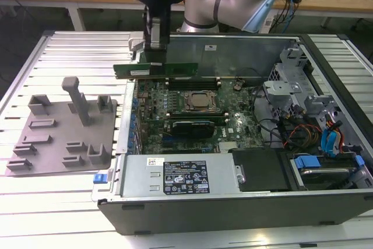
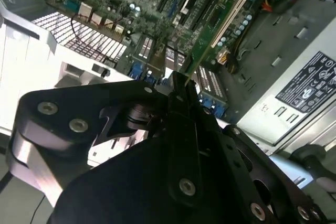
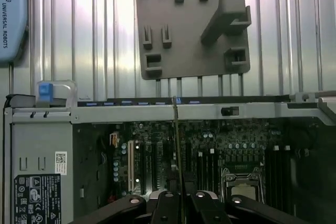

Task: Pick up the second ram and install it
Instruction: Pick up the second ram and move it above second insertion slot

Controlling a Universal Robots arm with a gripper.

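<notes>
1. Gripper (image 1: 155, 56): closed on the ram (image 1: 180, 69), clamped near the stick's middle. Stick held level, long edge horizontal, hanging clear above the motherboard (image 1: 192, 129).
2. Ram in both wrist views: seen edge-on as a thin green strip (image 3: 176, 140) (image 2: 203, 48), running straight out from between the black fingers (image 3: 167, 205).
3. Directly under the gripper: the open case (image 1: 233, 208), with the memory slots (image 1: 192, 81) at the board's far side lying just below the held stick. Contact between stick and slots not discernible.
4. CPU socket (image 1: 201, 102): lower than the gripper and a little toward the exterior view's right of it, near the middle of the board.
5. Tray (image 1: 64, 138): grey, outside the case on the slatted table (image 1: 76, 51), toward the exterior view's left of the gripper and well apart from it. In the first wrist view, seen beyond the case wall (image 3: 157, 112), past the tip of the stick.
6. Power supply (image 1: 180, 176): grey box with a black label along the near side of the case, well apart from the gripper.
</notes>
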